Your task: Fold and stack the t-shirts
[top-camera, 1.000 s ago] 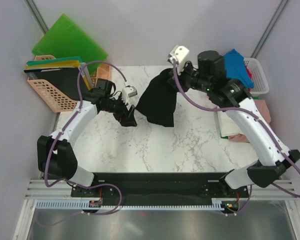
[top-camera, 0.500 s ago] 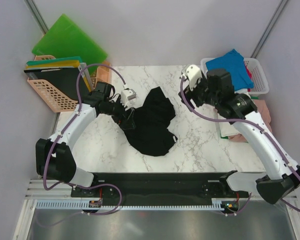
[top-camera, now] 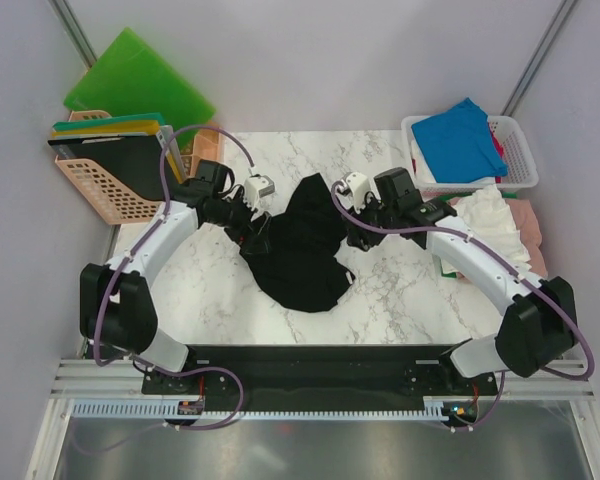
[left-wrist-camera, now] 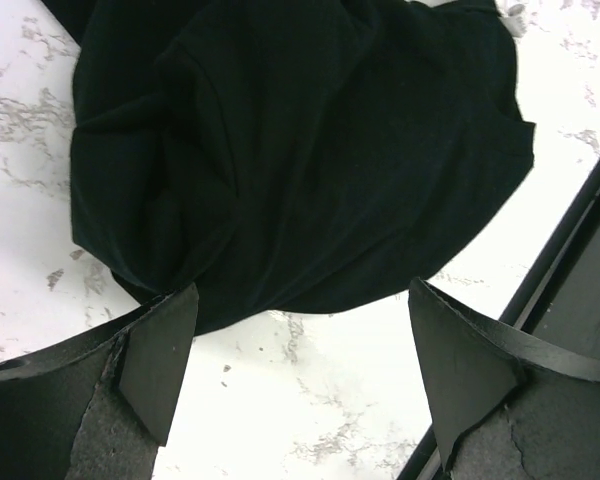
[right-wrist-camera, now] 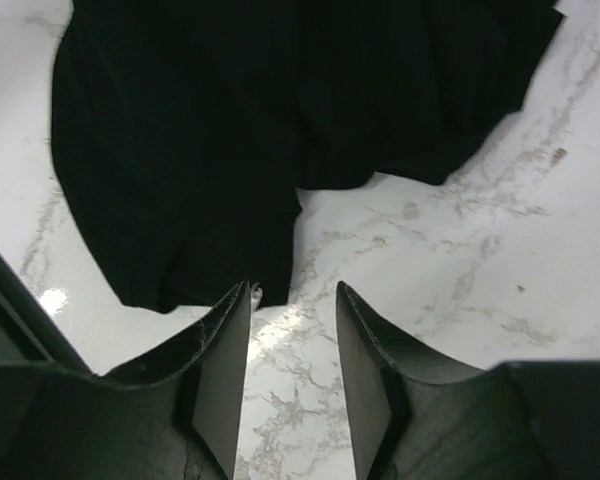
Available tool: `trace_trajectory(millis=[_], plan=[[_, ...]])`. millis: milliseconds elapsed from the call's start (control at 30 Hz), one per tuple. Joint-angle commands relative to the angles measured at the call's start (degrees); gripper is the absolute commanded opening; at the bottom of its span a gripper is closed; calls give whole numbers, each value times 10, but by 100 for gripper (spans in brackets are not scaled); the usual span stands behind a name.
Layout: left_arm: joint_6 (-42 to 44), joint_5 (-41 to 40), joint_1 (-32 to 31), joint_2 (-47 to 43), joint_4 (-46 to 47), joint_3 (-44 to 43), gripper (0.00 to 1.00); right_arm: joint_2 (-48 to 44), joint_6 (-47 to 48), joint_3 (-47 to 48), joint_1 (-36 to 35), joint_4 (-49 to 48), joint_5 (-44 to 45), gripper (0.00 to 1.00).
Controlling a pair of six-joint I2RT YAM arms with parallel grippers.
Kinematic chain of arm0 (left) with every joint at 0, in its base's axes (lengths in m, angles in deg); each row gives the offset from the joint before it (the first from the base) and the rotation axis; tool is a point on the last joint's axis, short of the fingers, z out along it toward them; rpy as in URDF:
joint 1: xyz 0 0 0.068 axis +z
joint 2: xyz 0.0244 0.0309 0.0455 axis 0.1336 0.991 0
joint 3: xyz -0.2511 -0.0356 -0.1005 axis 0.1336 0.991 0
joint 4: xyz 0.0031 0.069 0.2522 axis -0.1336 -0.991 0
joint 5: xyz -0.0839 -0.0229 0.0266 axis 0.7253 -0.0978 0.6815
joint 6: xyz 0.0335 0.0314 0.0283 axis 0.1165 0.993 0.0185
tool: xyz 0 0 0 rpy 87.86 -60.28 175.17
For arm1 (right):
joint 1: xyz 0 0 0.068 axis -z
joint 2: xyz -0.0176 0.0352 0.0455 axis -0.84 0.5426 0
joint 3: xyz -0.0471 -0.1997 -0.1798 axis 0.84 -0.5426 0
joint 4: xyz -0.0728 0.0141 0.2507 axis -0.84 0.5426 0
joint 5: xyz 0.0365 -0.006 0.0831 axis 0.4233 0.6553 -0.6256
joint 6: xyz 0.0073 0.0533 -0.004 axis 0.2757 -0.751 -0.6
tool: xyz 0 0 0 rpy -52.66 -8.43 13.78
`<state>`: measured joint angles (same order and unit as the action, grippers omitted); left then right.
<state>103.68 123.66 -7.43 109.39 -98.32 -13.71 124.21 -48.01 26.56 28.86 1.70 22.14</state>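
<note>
The black t-shirt [top-camera: 300, 250] lay crumpled in the middle of the white marble worktop [top-camera: 405, 295], between the 2 arms. The left jaws stood wide apart at its left edge. In the left wrist view, the shirt's rounded hem lay just ahead of the 2 fingers [left-wrist-camera: 155, 360], with nothing between them. The right jaws were at the shirt's right side, open only by a narrow gap and holding nothing. In the right wrist view, bare marble showed between the fingers [right-wrist-camera: 220, 370], and a corner of the black cloth ended just in front of the left one.

Plain pale walls closed the worktop on 3 sides. At the back right, a white basket [top-camera: 520, 150] held a bright blue t-shirt [top-camera: 458, 132]. Beside it lay a white t-shirt [top-camera: 490, 215] over a pink one [top-camera: 528, 225]. At the back left, a peach basket [top-camera: 95, 190] held flat boards standing on edge, and a bright green board [top-camera: 135, 80] leaned against the wall.
</note>
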Motion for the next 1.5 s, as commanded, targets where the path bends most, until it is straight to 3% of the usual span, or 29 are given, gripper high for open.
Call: trace_trajectory(millis=[0, 233, 500, 600, 633, 733, 1033, 1167, 1233, 1267, 1467], plan=[[-6, -15, 1, 24, 23, -37, 92, 26, -37, 22, -1, -45, -120, 46], [-6, -18, 1, 56, 36, -36, 92, 77, -54, -25, -3, -69, -255, 41], [-3, -32, 1, 54, 35, -35, 91, 103, -64, -86, -3, -110, -301, 42], [-7, -30, -3, 56, 36, -38, 91, 128, -62, -78, -9, -113, -315, 46], [-8, -31, -4, 56, 35, -39, 91, 134, -62, -74, -11, -113, -320, 56], [-7, -34, -7, 51, 35, -36, 91, 158, -63, -62, -23, -116, -316, 61], [5, -46, -8, 36, 36, -11, 91, 211, -65, -39, -33, -132, -306, 63], [5, -43, -8, 39, 36, -11, 91, 214, -66, -35, -36, -135, -297, 45], [5, -43, -8, 40, 36, -11, 91, 208, -66, -38, -37, -135, -291, 12], [5, -42, -7, 39, 37, -9, 91, 207, -67, -38, -36, -135, -290, 1], [7, -43, -8, 48, 37, -6, 91, 164, -54, 0, -36, -108, -265, 0]])
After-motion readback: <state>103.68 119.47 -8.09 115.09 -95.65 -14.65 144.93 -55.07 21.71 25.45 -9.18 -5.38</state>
